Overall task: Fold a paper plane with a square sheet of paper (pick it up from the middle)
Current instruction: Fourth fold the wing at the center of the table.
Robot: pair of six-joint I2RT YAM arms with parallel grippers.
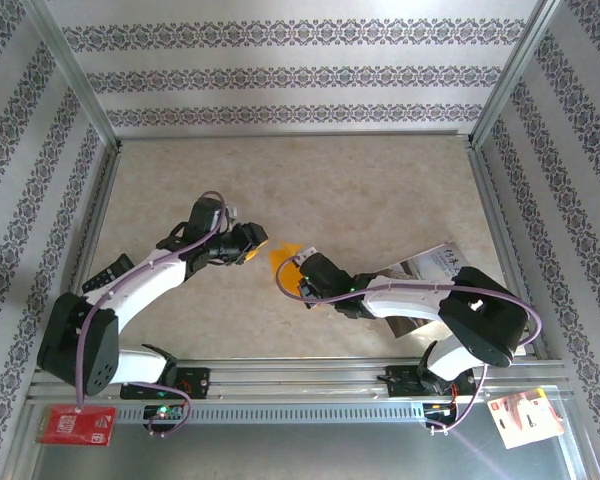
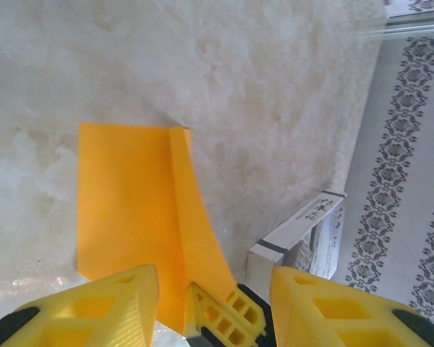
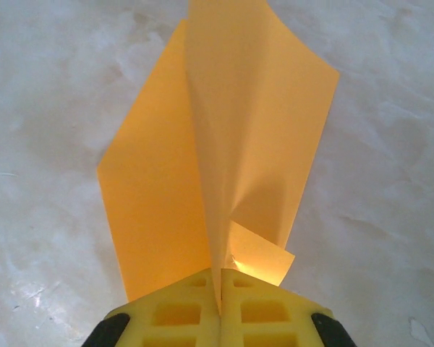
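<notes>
One flimsy square sheet of paper point(image 3: 253, 130), best held at the crease the right gripper point(image 3: 220, 285) pinches shut; left gripper point(image 2: 214, 289) gapes alongside.

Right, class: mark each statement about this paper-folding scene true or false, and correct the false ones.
1. The right claw is shut on the orange paper. True.
2. The left claw grips the paper too. False: its jaws stand open.
3. The paper lies completely flat on the table. False: part of it stands up along a crease.
4. A printed photo sheet lies on the table right of the paper. True.
</notes>
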